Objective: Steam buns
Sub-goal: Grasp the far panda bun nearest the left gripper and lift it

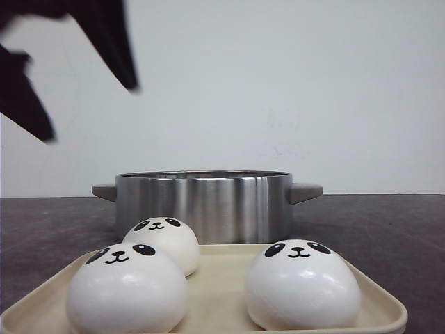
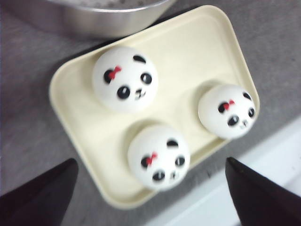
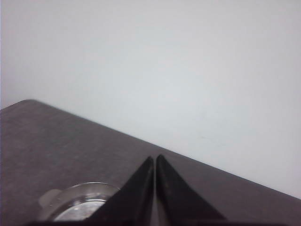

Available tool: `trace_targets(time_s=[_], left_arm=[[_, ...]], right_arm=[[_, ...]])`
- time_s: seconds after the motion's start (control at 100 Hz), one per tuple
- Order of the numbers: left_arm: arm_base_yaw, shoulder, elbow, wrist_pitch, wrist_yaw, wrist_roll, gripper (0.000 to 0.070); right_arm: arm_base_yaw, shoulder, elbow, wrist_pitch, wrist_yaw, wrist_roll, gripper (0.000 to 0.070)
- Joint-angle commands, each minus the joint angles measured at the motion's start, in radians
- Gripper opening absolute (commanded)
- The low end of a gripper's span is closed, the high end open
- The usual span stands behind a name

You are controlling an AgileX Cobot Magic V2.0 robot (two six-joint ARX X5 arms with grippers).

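Hovering: left gripper (image 2: 150, 188), jaws spread wide, above tray (image 2: 197, 42)
Buns (image 2: 125, 79): three on tray, beside pot (image 1: 201, 205)
Right gripper (image 3: 155, 162): fingers pressed together, empty

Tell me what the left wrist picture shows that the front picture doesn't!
Only the left wrist view shows the red bows on the panda buns. Only the front view shows the steel pot's two handles, the white wall, and the buns' smiling faces from the side. Both show three buns on the cream tray next to the pot.
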Motion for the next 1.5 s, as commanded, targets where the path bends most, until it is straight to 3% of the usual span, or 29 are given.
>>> trace_targets(time_s=[0.0,0.3,0.55,0.64,0.76,0.92,1.21,1.33,1.41,1.49], left_arm=[[-0.018,0.056,0.013,0.034,-0.002,-0.030,0.0596],[-0.031,0.269,0.013,0.156,-0.018,-0.058,0.0596],[-0.032,0.383,0.013,0.254,-0.063,-0.135,0.0576],[-0.031,0.410,0.013,0.251,-0.065,-0.145,0.0410],[-0.031,0.419,0.013,0.252,-0.074,-0.143,0.0000],[-0.031,0.412,0.041,0.219,-0.079,-0.143,0.0011],[-0.071,0.221,0.187,0.133,0.018,-0.098,0.0011],[-0.076,0.167,0.291,0.141,-0.055,-0.093,0.0011],[-0.060,0.175,0.375,0.143,-0.123,-0.049,0.0011],[-0.025,0.207,0.444,0.136,-0.136,-0.012,0.0012]], right_arm=[[0.010,-0.030,0.017,-0.016,0.013,0.013,0.0000],[0.010,-0.194,0.017,-0.088,0.016,0.048,0.0000],[0.010,-0.206,0.017,-0.187,0.038,0.064,0.0000],[0.010,-0.206,0.016,-0.196,0.038,0.071,0.0000],[0.010,-0.206,0.016,-0.195,0.039,0.071,0.0000],[0.010,-0.206,0.016,-0.196,0.039,0.070,0.0000],[0.010,-0.205,0.016,-0.196,0.061,0.070,0.0000],[0.010,-0.204,0.016,-0.195,0.061,0.071,0.0000],[0.010,-0.204,0.015,-0.195,0.061,0.071,0.0000],[0.010,-0.203,0.015,-0.195,0.060,0.072,0.0000]])
